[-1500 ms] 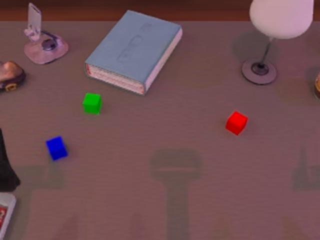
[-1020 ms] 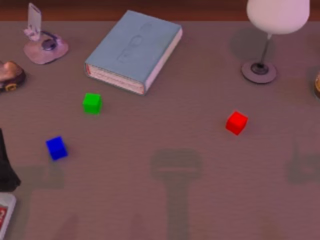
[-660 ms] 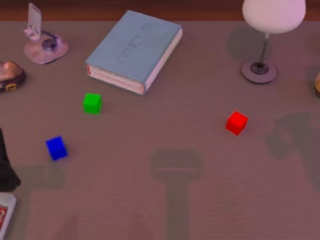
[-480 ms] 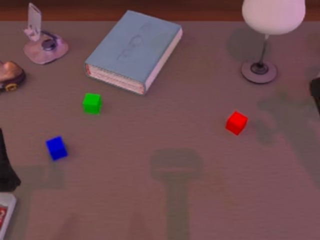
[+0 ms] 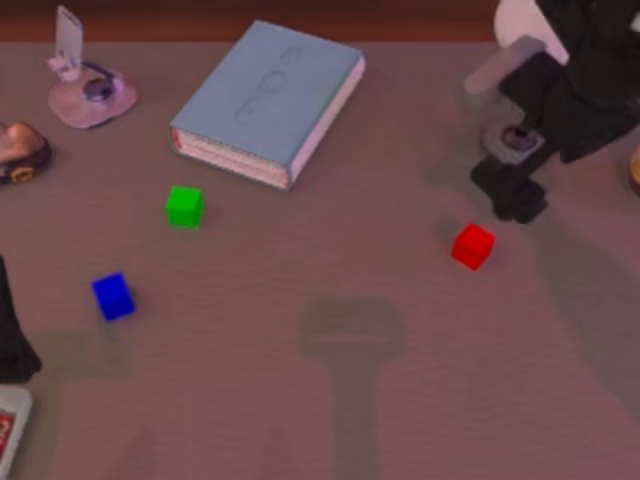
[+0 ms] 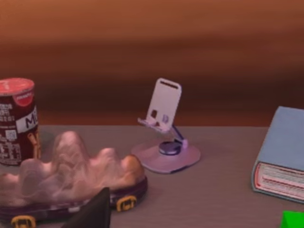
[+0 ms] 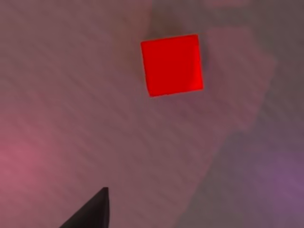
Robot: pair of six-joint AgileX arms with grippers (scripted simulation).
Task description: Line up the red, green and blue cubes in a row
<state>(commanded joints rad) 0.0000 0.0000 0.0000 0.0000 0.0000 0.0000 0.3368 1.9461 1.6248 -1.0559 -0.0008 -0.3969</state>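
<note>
The right arm reaches in over the table's (image 5: 400, 420) far right side, its dark gripper (image 5: 512, 195) hanging just beyond the red cube (image 5: 473, 246) and not touching it; whether its fingers are spread or closed cannot be told. From the right wrist camera the red cube (image 7: 172, 64) sits alone on the bare tabletop, with one dark fingertip (image 7: 92, 211) showing well apart from it.

The green cube (image 5: 184, 206) rests left of centre, just in front of the pale-blue book (image 5: 268, 100), and the blue cube (image 5: 113, 296) lies nearer the front-left, apart from both others. The three cubes are scattered, not in a row.

The left arm stays at the table's left edge, its gripper (image 5: 12, 340) only partly visible, its finger state unclear.

A phone stand (image 5: 88, 90) and a brown, lumpy object occupy the far left. The left wrist camera adds a red-lidded can (image 6: 16, 121) beside the lumpy object (image 6: 71, 178).

The lamp's round base (image 5: 512, 142) is partly hidden behind the right arm.
</note>
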